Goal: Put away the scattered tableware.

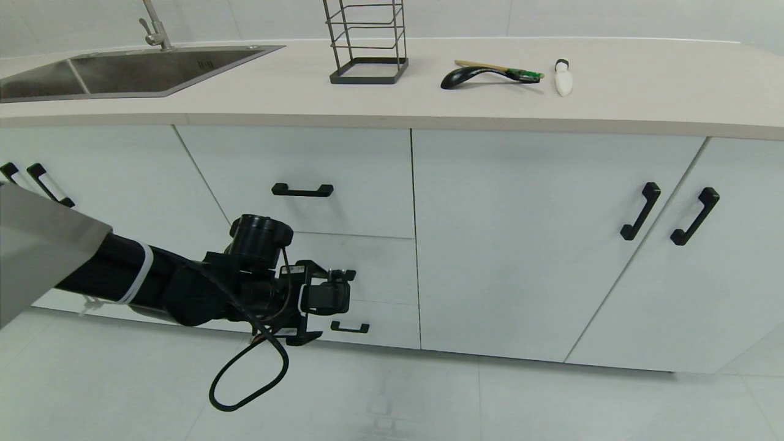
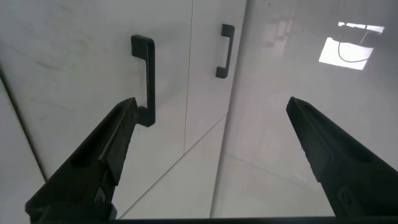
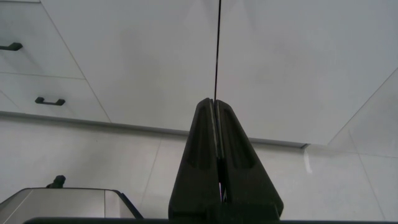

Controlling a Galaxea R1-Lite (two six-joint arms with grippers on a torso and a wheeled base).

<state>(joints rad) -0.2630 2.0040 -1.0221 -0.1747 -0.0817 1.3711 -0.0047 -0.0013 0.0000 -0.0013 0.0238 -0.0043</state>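
— Where is the tableware?
— On the bench (image 1: 643, 92), all of it to the right of the wire rack (image 1: 367, 46) and outside it. Nearest the rack is a black spoon (image 1: 468, 76), its bowl toward the rack. A wooden stick (image 1: 481, 64) with a green end lies just behind the spoon and meets the spoon's handle at that end. Farther from the rack, apart from those two, lies a white utensil (image 1: 563, 81).
— How many pieces?
— Three: one black, one wooden, one white. The single rack stands upright near the back of the bench.
— Any other container?
— One steel sink (image 1: 122, 70) with one tap (image 1: 156, 27), well to the left of the rack.
— And the arms?
— The left arm (image 1: 171, 288) is low in front of the drawers, below the rack and toward the sink side. The left fingers (image 2: 106, 149) are spread wide, with white cupboard doors (image 2: 74, 56) and two black handles (image 2: 144, 81) showing between them. The right fingers (image 3: 202, 143) are pressed flat against each other, pointing at the seam between two white doors.
— How many handles in all?
— Seven in the head view.
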